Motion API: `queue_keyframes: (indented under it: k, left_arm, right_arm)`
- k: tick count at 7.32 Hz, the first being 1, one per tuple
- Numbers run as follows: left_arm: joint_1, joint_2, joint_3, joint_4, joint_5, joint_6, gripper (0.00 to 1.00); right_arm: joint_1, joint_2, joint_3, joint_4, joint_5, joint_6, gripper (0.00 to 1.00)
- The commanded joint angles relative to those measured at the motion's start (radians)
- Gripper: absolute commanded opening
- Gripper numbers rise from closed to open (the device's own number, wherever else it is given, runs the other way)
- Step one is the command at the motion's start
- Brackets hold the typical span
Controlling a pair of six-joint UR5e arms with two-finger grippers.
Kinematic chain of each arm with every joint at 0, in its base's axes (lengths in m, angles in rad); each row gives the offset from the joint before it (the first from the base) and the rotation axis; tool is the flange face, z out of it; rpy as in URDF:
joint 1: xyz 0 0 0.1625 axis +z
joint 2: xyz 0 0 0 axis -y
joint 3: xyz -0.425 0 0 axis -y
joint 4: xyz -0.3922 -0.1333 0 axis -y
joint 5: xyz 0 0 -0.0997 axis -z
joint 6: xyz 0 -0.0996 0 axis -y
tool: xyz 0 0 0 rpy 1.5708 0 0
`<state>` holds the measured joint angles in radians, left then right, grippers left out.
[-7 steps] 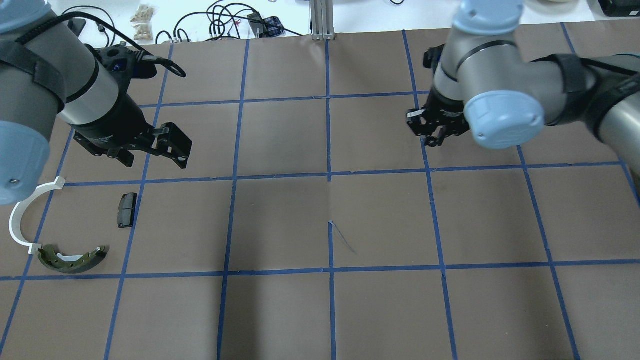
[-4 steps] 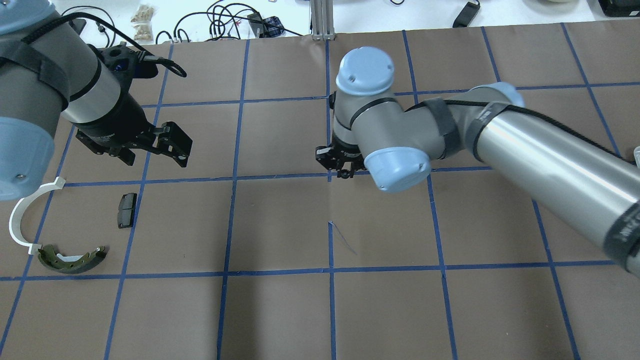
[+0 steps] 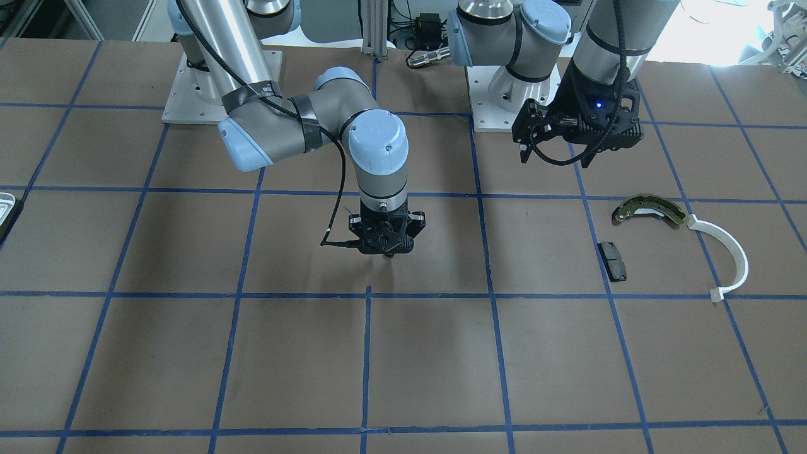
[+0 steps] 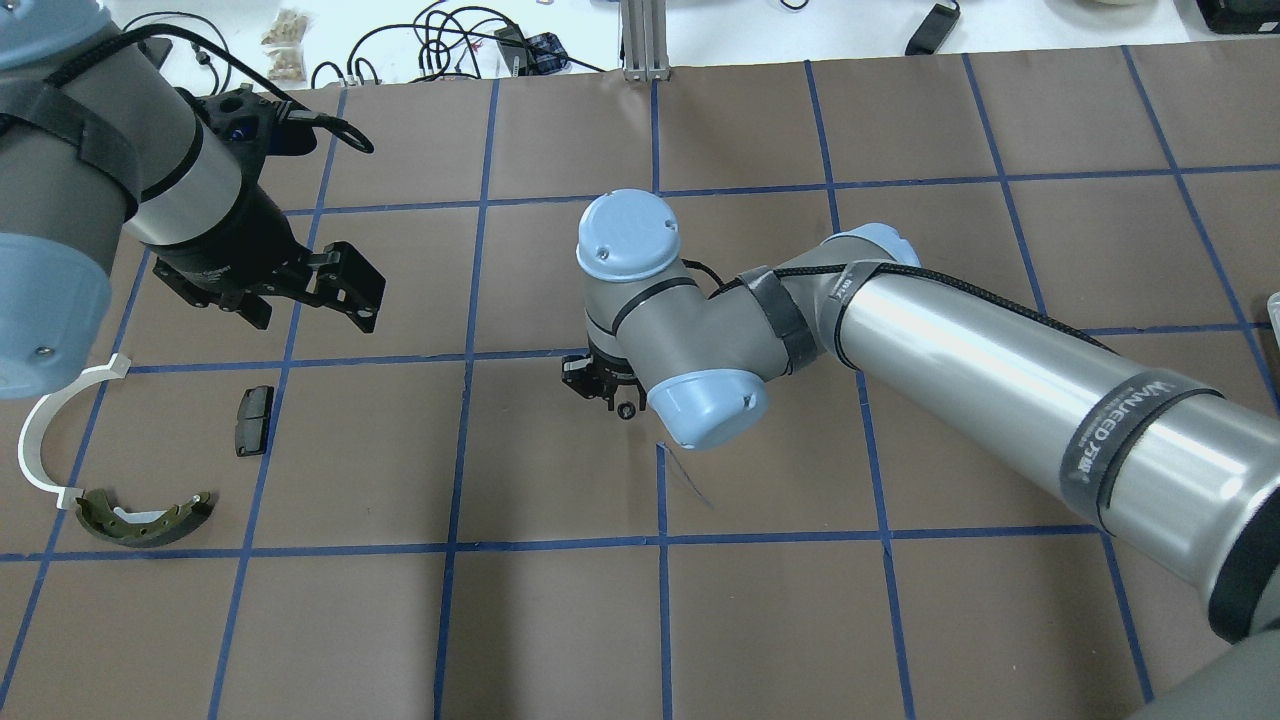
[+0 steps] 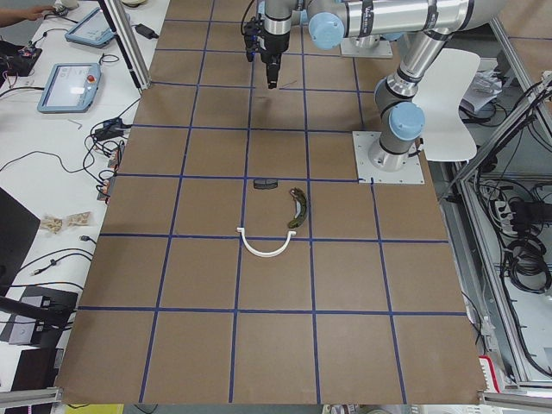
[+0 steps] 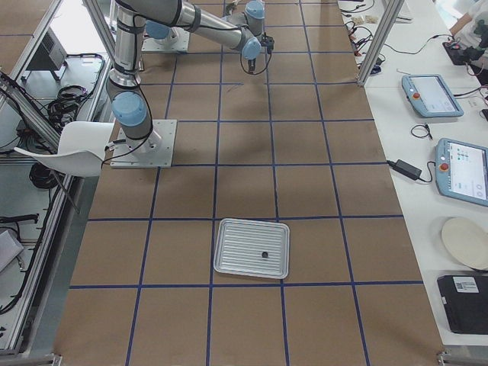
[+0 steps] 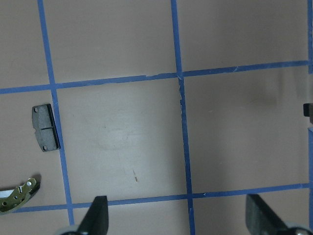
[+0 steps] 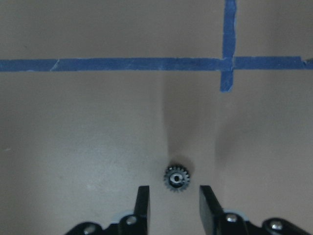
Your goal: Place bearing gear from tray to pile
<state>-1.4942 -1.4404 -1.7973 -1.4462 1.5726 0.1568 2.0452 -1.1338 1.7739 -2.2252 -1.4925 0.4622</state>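
Table (image 5: 345, 285): brown, blue tape grid. Black pad (image 5: 264, 183), brake shoe (image 5: 298, 210), white arc (image 5: 263, 254): grouped near one another. Right gripper (image 5: 271, 79): well to one side of them, pointing down.

The silver right arm (image 4: 960, 340) is wearing pale-blue joint caps (image 4: 630, 235) and black straps (image 4: 785, 310); its right gripper (image 3: 389, 253) is showing black.

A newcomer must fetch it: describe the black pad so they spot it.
Near the left gripper, three parts lie on the brown table. The black pad is the small flat rectangle against a blue tape line; the others are curved.
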Motion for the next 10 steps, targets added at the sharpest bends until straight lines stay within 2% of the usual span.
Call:
queue_keyframes:
  k: [1, 2, 4, 5, 6, 8, 10]
  left_arm:
    - [0.003, 0.001, 0.003, -0.003, -0.005, 0.004, 1.00]
    - [0.000, 0.008, 0.003, -0.003, 0.009, 0.001, 1.00]
    - [0.003, -0.003, -0.008, -0.004, 0.004, -0.014, 1.00]
    - [-0.003, -0.020, -0.054, 0.001, -0.003, -0.025, 1.00]
    - [-0.009, -0.046, -0.106, 0.076, -0.026, -0.046, 1.00]
    - [-0.107, -0.138, -0.129, 0.254, -0.042, -0.039, 1.00]
    - [-0.203, -0.248, -0.129, 0.314, -0.036, -0.094, 1.00]
  right_arm:
    - [-0.003, -0.001, -0.016, -0.005, 0.000, -0.037, 1.00]
    - [-0.057, -0.009, -0.052, 0.004, -0.021, -0.150, 1.00]
    - [-0.217, -0.069, -0.056, 0.051, -0.107, -0.352, 1.00]
    - [-0.326, -0.083, -0.056, 0.108, -0.107, -0.426, 1.00]
    - [-0.456, -0.093, -0.057, 0.128, -0.107, -0.491, 1.00]
    - [-0.718, -0.110, -0.065, 0.122, -0.107, -0.803, 1.00]
    - [-0.995, -0.118, -0.071, 0.119, -0.091, -1.070, 1.00]
